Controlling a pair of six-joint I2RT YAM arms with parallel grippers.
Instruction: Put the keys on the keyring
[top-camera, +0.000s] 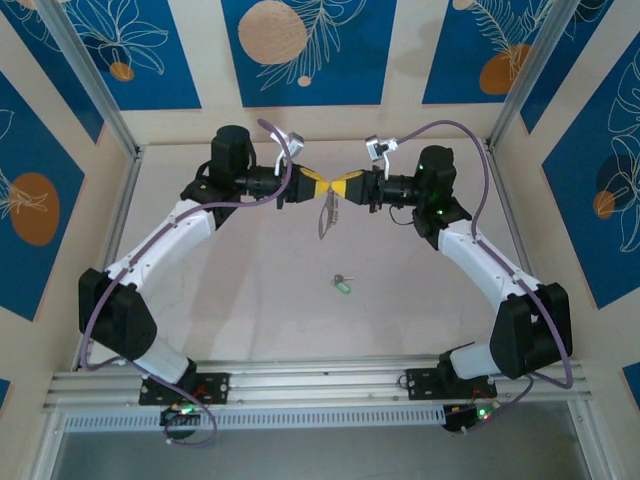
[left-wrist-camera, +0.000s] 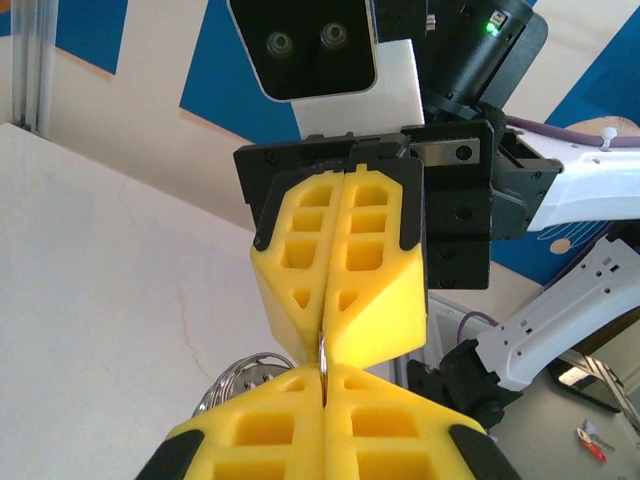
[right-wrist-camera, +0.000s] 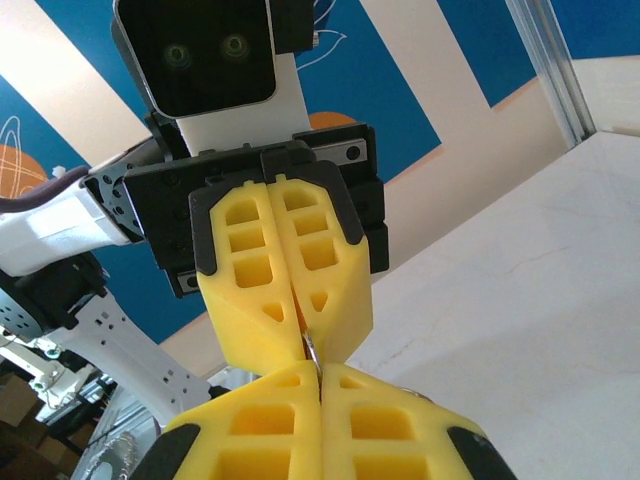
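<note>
The left claw (top-camera: 318, 185) and the right claw (top-camera: 346, 186) meet tip to tip above the table (top-camera: 250, 300). Both are clenched on the keyring (top-camera: 327, 216), which hangs under them. The key (top-camera: 343, 285) lies on the table, well apart, nearer the arm bases.

Grey keyring (top-camera: 327, 214) hangs midair; green-headed key (top-camera: 343, 285) lies apart.

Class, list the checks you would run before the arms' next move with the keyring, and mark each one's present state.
1. Left pincer shut on the keyring: ok.
2. Right pincer shut on the keyring: ok.
3. Keyring held clear of the table: ok.
4. Key on the keyring: not ok, it lies on the table.
5. Ring's coil pried open: cannot tell.
</note>
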